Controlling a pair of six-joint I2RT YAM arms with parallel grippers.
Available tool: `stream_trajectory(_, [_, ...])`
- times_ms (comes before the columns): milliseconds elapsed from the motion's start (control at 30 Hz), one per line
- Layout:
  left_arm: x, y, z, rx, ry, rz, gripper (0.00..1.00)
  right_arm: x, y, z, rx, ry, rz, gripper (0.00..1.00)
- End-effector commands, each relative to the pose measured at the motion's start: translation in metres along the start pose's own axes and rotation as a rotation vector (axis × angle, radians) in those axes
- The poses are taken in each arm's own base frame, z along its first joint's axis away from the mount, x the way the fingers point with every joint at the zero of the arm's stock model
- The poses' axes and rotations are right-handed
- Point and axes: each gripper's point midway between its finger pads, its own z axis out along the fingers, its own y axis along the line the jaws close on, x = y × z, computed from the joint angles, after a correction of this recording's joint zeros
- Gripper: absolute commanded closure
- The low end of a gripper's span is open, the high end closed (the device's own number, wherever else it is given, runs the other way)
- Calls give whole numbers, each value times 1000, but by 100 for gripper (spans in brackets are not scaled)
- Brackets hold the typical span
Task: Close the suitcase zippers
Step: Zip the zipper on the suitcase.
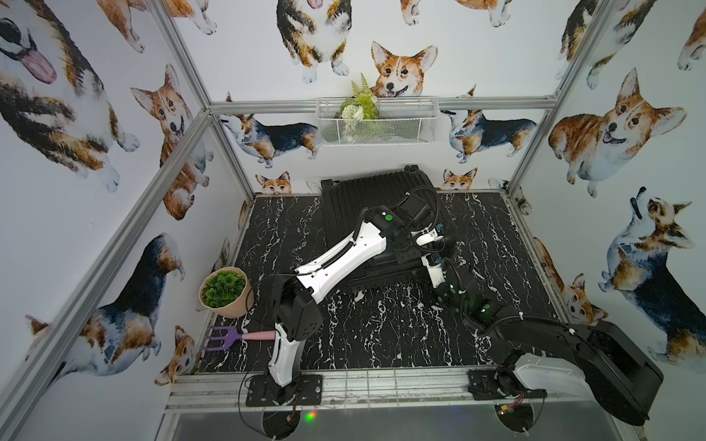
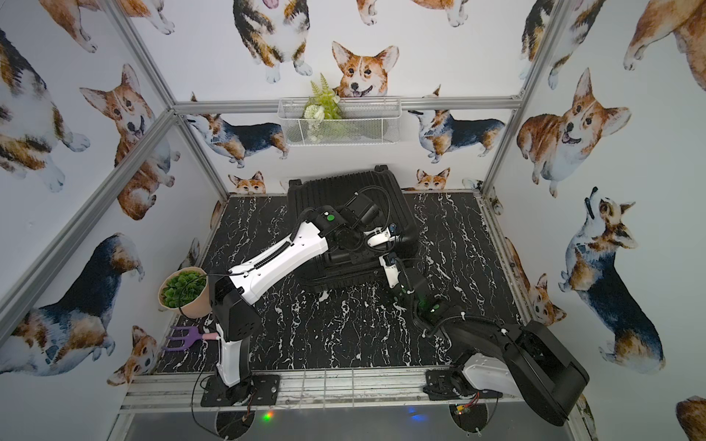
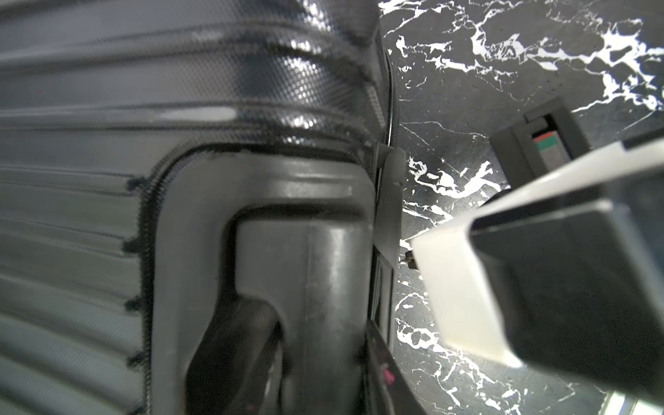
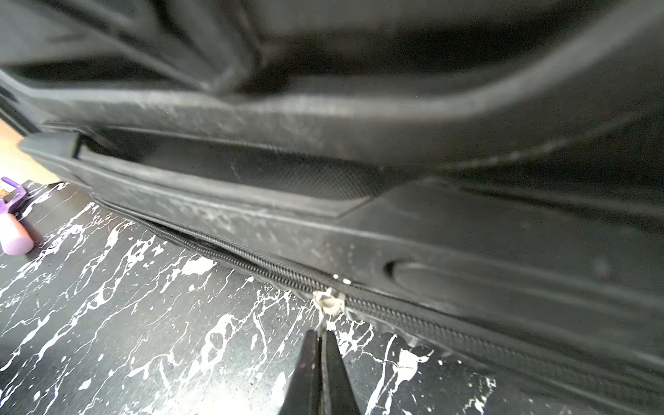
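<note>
The black ribbed suitcase [image 1: 363, 194] [image 2: 332, 191] lies flat at the back of the marble table. My left gripper [image 3: 312, 323] reaches over it to its right front corner and is shut on the wheel mount [image 3: 323, 251] there. In the right wrist view the zippers [image 4: 251, 267] run along the seam. They are parted on one side of the silver slider [image 4: 328, 301] and joined on the other. My right gripper [image 4: 319, 337] sits at the suitcase's front side, just off the slider, shut on the thin zipper pull. Its white body [image 3: 463, 287] shows in the left wrist view.
A potted green plant [image 1: 223, 288] and a purple garden fork [image 1: 225, 338] with a pink handle sit at the table's left edge. A white wire basket [image 1: 376, 122] with greenery hangs on the back wall. Aluminium frame posts stand at the corners.
</note>
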Motion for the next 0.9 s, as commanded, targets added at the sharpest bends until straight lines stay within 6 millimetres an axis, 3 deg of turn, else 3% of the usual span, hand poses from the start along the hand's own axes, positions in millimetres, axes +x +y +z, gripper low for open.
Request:
stream_trajectory(0, [-39,45,-17,-193,-153,-192,95,-3,14,1,-79,-6,-9,100])
stream_trajectory(200, [-45,57,-13,-242,-189,-341,96,-8,36,6,-174,-22,-21,100])
stream_trajectory(567, [-74,68,16,-229,-273,-552,96,-15,82,19,-268,-52,-62,100])
stream_trajectory(867, [-96,95,31,-279,-359,-716,97,-15,116,14,-371,-59,-102,100])
